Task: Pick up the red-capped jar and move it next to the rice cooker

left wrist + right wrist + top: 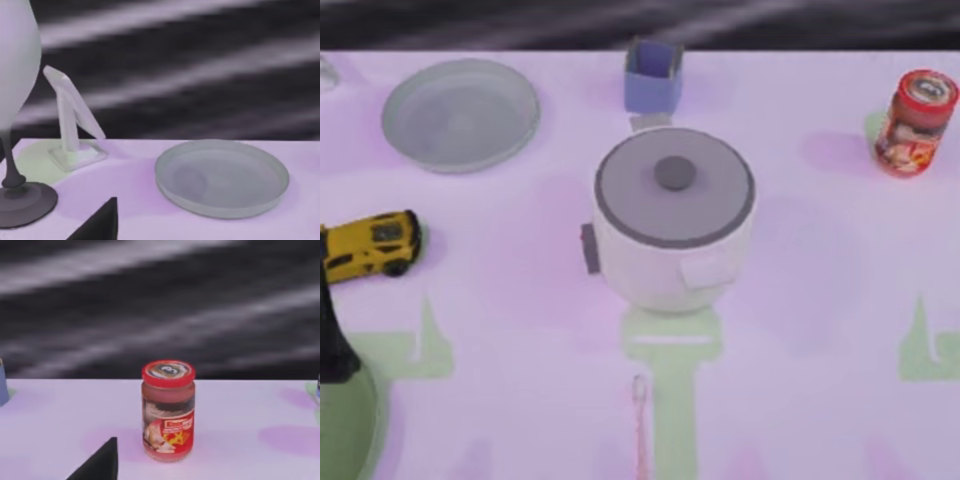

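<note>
I see the rice cooker (674, 220) standing upright at the middle of the desk (820, 300), its flat grey lid closed, so whatever is inside is hidden from me. The red-capped jar (916, 122) stands upright at the far right of the desk, well apart from the cooker, with its red lid on; in my right wrist view the jar (168, 410) sits straight ahead on bare desk, nothing touching it.

Just behind the cooker is a blue square cup (652, 76), open at the top; I cannot make out anything in it. At the far left lies a shallow grey round plate (461, 113), and my left wrist view shows the plate (222, 178) with nothing on it. Beside it in that view are a small white stand (73, 122) holding a tilted panel and a dark-footed stemmed object with a pale bulb (15, 120).

A yellow toy car (372, 245) rests near the left edge, and a thin pinkish stick (640, 425) lies in front of the cooker. Between jar and cooker the desk is open, nothing blocking.

My left arm (335, 345) shows only as a dark shape at the left edge; the right arm is out of the top view. Each wrist view shows just a dark fingertip, so I cannot tell whether either end effector is released or clenched.
</note>
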Tool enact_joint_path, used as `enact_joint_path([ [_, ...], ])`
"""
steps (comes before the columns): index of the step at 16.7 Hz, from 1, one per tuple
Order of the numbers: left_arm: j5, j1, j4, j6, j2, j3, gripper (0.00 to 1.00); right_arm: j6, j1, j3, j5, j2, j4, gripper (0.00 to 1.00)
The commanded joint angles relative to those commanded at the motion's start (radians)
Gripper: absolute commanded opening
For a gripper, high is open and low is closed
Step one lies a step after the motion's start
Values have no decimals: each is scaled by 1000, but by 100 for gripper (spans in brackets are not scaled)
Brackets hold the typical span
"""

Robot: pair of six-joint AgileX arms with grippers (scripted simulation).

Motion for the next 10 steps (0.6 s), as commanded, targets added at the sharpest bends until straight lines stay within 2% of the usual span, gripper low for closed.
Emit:
enact_joint_path([
  [5,0,0,0,0,0,0,100,-12,-3,50,0,53,-26,100],
  [10,0,0,0,0,0,0,100,-79,-8,305,-13,331,-171,100],
])
